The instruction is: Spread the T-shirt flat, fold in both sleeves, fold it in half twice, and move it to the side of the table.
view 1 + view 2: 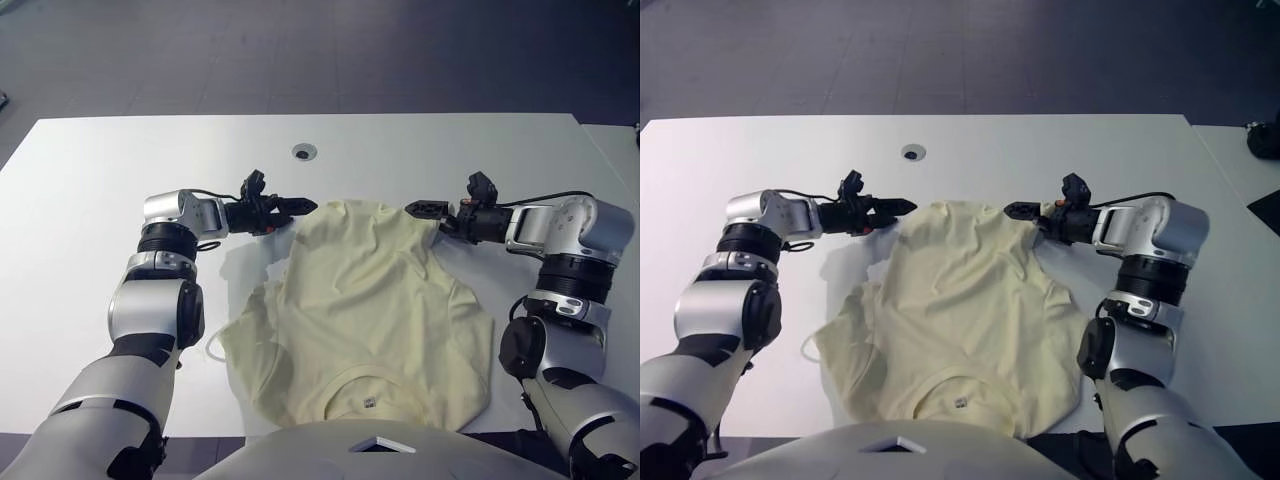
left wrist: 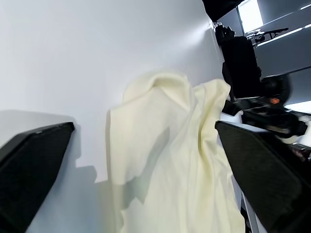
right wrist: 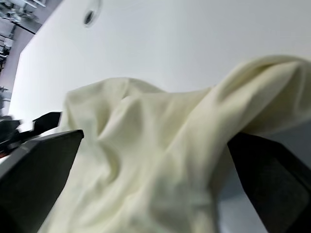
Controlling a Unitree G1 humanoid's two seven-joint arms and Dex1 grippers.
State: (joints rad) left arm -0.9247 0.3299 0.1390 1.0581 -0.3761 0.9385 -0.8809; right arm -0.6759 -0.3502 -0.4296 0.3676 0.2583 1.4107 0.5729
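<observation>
Nearest the robot, the collar (image 1: 365,385) of the pale yellow T-shirt (image 1: 370,300) is lying close to the table's front edge. The shirt's long axis is running straight away from the robot, with the hem at the far end. It is sitting around the middle of the white table (image 1: 100,170), rumpled. The left sleeve (image 1: 250,340) is bunching in folds, and the right sleeve (image 1: 478,340) is lying flatter.

Both arms are reaching forward with the forearms turned inward, level over the tabletop. The left gripper (image 1: 305,207) is pointing at the far left hem corner, fingers standing wide apart, with cloth lying on the table just beyond them. The right gripper (image 1: 418,209) is at the far right corner, fingers likewise spread. The hem there is rising up and draping over it.

Beyond the hem, a small round hole (image 1: 304,152) is showing in the tabletop. White surface is stretching wide on the left and past the hem, while the table's right edge is running closer, just outside the right arm.
</observation>
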